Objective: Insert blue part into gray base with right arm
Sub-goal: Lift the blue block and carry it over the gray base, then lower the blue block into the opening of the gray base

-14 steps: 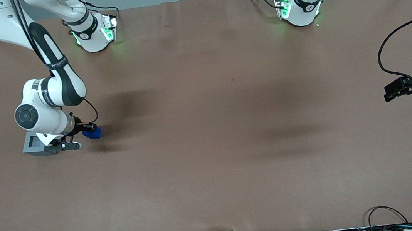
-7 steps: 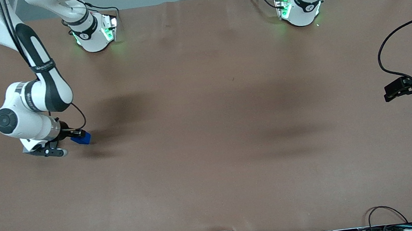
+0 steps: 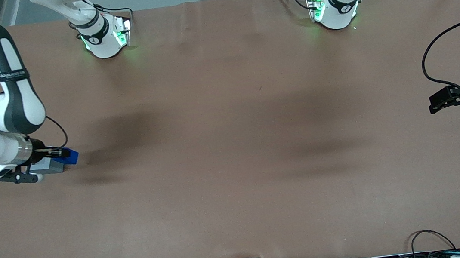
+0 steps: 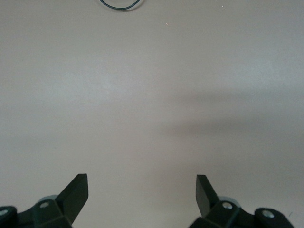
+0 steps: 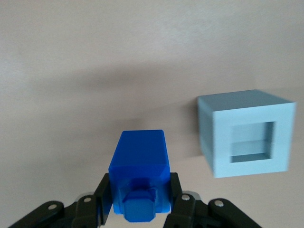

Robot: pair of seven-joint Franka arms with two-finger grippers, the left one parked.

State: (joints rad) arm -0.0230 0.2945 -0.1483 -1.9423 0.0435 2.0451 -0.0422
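Observation:
My right gripper (image 3: 62, 156) is shut on the blue part (image 3: 70, 156) and holds it above the table at the working arm's end. In the right wrist view the blue part (image 5: 140, 173) sits between the black fingers (image 5: 101, 199) with its stepped knob pointing toward the camera. The gray base (image 3: 49, 166) stands on the table just beneath the wrist, partly hidden by the arm. In the right wrist view the gray base (image 5: 244, 133) is beside the blue part, apart from it, with its square socket facing the camera.
The brown table mat (image 3: 232, 146) spreads wide toward the parked arm's end. Two arm bases (image 3: 104, 35) (image 3: 335, 4) stand at the table's edge farthest from the front camera. Cables (image 3: 434, 248) lie along the nearest edge.
My right arm has swung with the blue part toward the working arm's end of the table. The gray base, hidden by the wrist half a second ago, now shows beside the gripper.

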